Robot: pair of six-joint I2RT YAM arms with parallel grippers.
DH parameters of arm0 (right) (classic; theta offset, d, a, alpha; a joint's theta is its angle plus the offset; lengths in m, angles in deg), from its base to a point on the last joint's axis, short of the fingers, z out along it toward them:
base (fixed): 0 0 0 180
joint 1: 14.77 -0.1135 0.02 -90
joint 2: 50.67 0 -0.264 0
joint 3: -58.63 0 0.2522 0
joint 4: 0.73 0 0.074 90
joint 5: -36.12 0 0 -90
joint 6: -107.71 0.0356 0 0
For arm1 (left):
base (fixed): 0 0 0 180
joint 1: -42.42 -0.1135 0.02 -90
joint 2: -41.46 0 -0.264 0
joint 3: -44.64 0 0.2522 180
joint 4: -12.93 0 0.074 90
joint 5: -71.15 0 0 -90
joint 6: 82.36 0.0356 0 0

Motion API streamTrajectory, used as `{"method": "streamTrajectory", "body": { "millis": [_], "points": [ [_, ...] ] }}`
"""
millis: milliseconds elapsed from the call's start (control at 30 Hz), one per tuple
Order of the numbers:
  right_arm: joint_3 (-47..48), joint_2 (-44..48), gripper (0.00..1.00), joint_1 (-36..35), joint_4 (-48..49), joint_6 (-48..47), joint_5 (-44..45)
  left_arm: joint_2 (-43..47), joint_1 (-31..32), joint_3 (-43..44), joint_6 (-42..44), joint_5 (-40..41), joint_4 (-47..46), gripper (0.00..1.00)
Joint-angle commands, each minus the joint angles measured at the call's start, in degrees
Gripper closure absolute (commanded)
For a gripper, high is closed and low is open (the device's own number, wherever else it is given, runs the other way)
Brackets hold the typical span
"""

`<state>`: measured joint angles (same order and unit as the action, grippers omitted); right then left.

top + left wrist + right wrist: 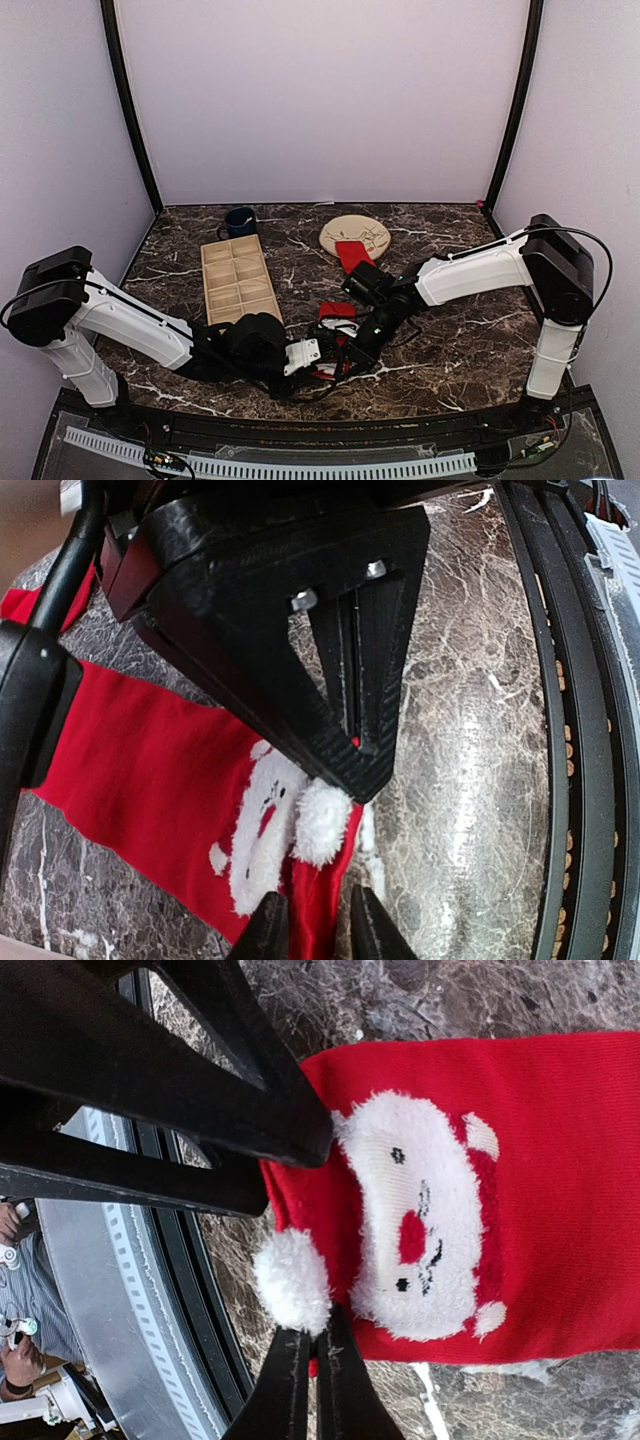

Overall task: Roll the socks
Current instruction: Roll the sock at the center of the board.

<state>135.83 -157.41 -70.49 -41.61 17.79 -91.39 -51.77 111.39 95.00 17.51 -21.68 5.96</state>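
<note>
Red sock (560, 1160), long axis crosswise to right end effector (315, 1345) pinching its edge, left end effector (318, 912) narrow astride it, grip unclear

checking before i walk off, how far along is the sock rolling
Done: nothing is rolled yet; the near sock lies flat. In hand: the right hand is shut on its edge, and the left hand straddles the same edge, grip unclear. Left: roll this sock, then the far sock lying partly on the plate.
</note>
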Motion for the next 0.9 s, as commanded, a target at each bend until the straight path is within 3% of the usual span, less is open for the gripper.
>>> {"method": "streamTrajectory", "body": {
  "millis": [0,700,867],
  "points": [
    [1.4,-0.6,1.00,0.4,0.0,-0.3,-0.6,-0.4,0.3,1.3,0.5,0.0,0.0,0.77],
    [-0.9,-0.1,0.99,0.4,0.3,0.6,2.5,-3.3,0.2,4.8,0.4,-4.3,5.2,1.00],
    [-2.3,0.6,0.95,0.4,0.5,1.1,4.2,-3.4,-0.6,5.8,0.2,-6.2,7.3,1.00]
  ]
}}
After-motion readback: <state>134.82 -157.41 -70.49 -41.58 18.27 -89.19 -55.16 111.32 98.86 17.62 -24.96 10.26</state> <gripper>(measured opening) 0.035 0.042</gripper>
